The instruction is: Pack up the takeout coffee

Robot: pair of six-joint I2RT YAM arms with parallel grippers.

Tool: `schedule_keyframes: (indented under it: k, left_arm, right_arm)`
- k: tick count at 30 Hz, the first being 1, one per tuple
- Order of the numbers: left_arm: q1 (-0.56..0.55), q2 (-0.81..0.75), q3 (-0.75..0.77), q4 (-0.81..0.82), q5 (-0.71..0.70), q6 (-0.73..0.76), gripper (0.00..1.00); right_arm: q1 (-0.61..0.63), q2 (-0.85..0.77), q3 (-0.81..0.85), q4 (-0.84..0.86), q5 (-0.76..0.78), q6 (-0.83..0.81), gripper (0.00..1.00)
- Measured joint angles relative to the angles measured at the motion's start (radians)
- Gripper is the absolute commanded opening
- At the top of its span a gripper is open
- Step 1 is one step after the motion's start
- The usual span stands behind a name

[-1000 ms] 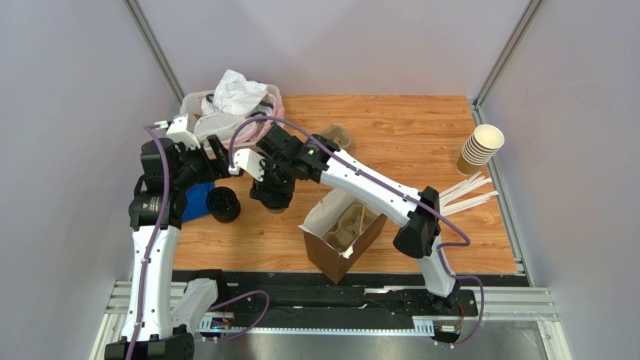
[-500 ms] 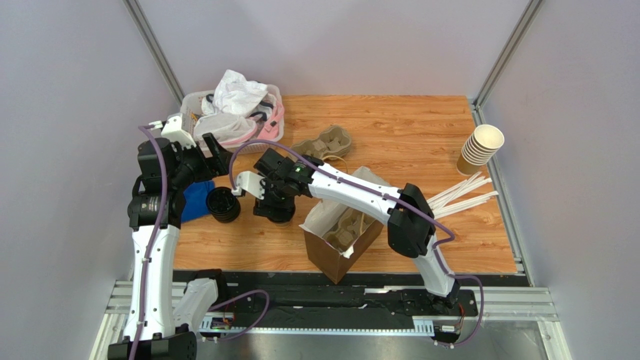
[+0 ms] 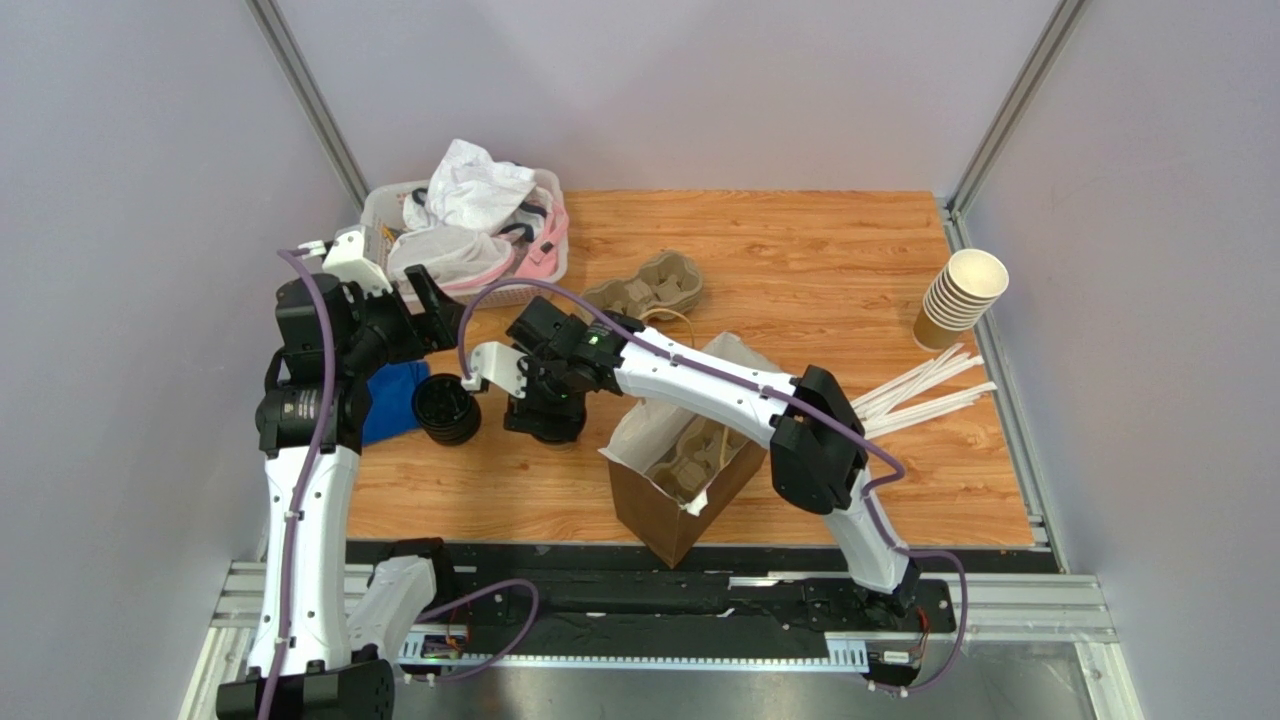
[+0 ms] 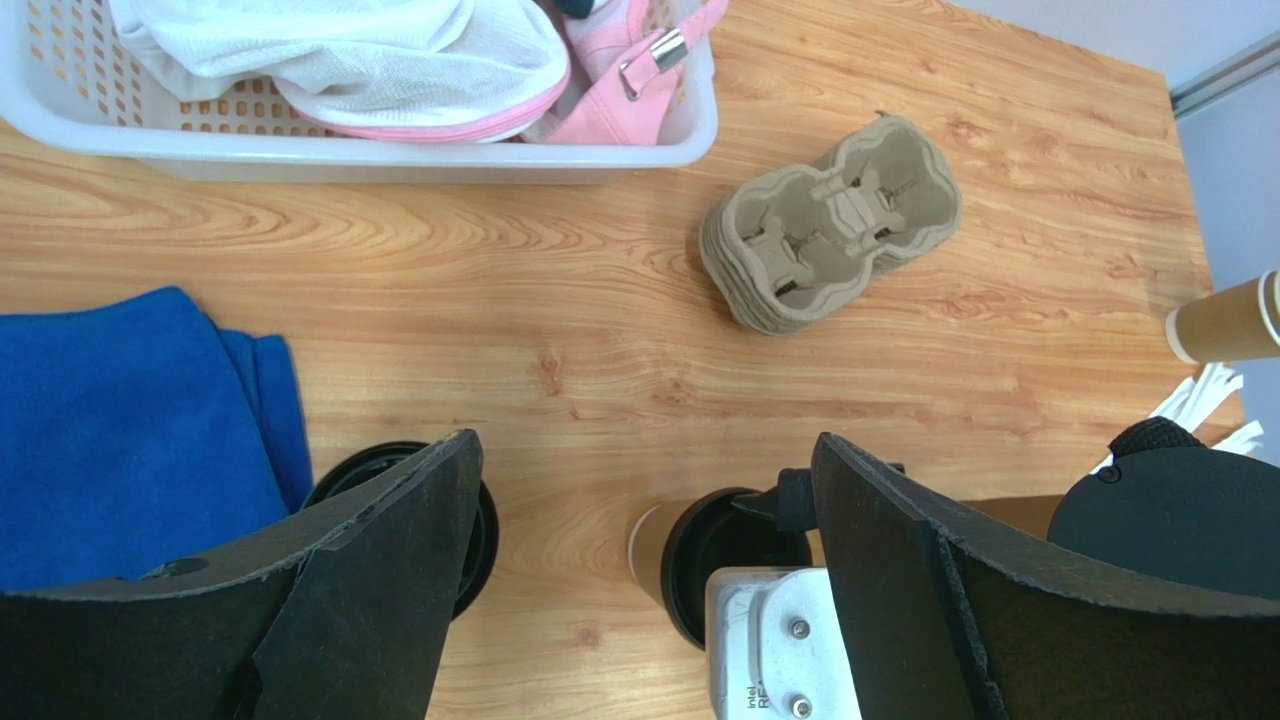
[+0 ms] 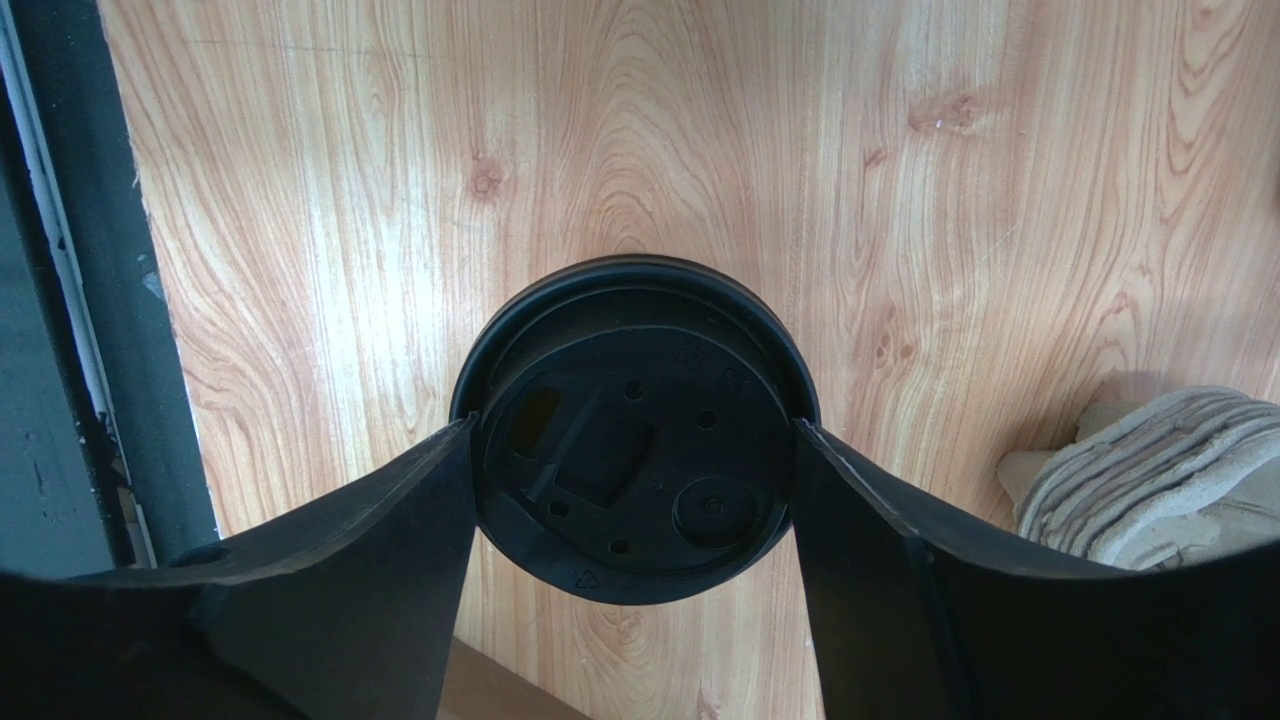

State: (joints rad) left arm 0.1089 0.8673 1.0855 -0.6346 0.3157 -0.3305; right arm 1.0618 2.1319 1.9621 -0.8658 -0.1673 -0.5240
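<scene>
The takeout coffee (image 5: 631, 375) is dead centre between the fingers of my right gripper (image 5: 634, 450), black lid facing the wrist camera. It's near the left side of the brown paper bag (image 3: 649, 522) and just right of the loose stack of black lids (image 3: 446, 408). My jaws are opening on both sides of the lid's edge, so I'm calling that a release. I can't tell from any view whether the base is on the wood or off it.

Handling thoughts: it's a small paper cup, so it should be light if empty and a bit top-heavy and sloshy if filled (lid's on, so no way to see). The paper wall is soft, and I'd expect a hard squeeze to push it oval and maybe pop the lid. The lid is the stiffest part, but that plastic looks slick. My pick would be the band just under the lid, where the cup's rim backs it up. Moderate squeeze, kept upright the whole way.

Further out, the bag stands open with a cardboard carrier (image 3: 688, 458) inside, which I'd guess is where the cup goes. My left gripper (image 4: 646, 450) hangs wide open with nothing in it, next to the blue cloth (image 4: 135, 420). A spare carrier (image 4: 834, 218) and a white basket (image 4: 451, 155) sit further back.
</scene>
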Motion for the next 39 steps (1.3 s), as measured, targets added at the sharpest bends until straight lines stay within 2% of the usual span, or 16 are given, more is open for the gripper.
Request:
schedule_keyframes:
  k: [6, 14, 17, 22, 24, 27, 32, 36, 39]
  left_arm:
    - [0.006, 0.024, 0.000, 0.010, 0.025, 0.003, 0.90]
    - [0.010, 0.052, 0.002, 0.032, 0.063, 0.003, 0.90]
    - [0.010, 0.057, 0.002, 0.045, 0.083, 0.001, 0.90]
    - [0.026, 0.076, 0.052, 0.181, 0.124, -0.035, 0.90]
    - [0.024, 0.079, 0.066, 0.229, 0.164, -0.037, 0.90]
    - [0.019, 0.097, 0.057, 0.224, 0.227, -0.029, 0.90]
    - [0.000, 0.185, 0.056, 0.227, 0.334, -0.003, 0.87]
    - [-0.075, 0.232, 0.056, 0.228, 0.446, 0.042, 0.84]
    - [-0.167, 0.240, 0.057, 0.217, 0.541, 0.099, 0.86]
  right_arm:
    - [0.000, 0.012, 0.034, -0.028, 0.000, 0.002, 0.89]
    - [0.000, 0.012, 0.088, -0.062, 0.001, 0.012, 0.97]
    - [0.000, 0.012, 0.166, -0.097, 0.002, 0.038, 1.00]
    - [-0.006, -0.012, 0.327, -0.218, 0.004, 0.093, 1.00]
    - [-0.013, -0.061, 0.330, -0.235, 0.005, 0.122, 1.00]
    - [-0.054, -0.192, 0.330, -0.167, 0.025, 0.163, 1.00]
    - [-0.199, -0.438, 0.359, -0.122, 0.093, 0.212, 0.99]
    - [-0.341, -0.586, 0.337, -0.154, 0.147, 0.247, 0.90]
    - [-0.461, -0.668, 0.221, -0.232, 0.126, 0.268, 0.86]
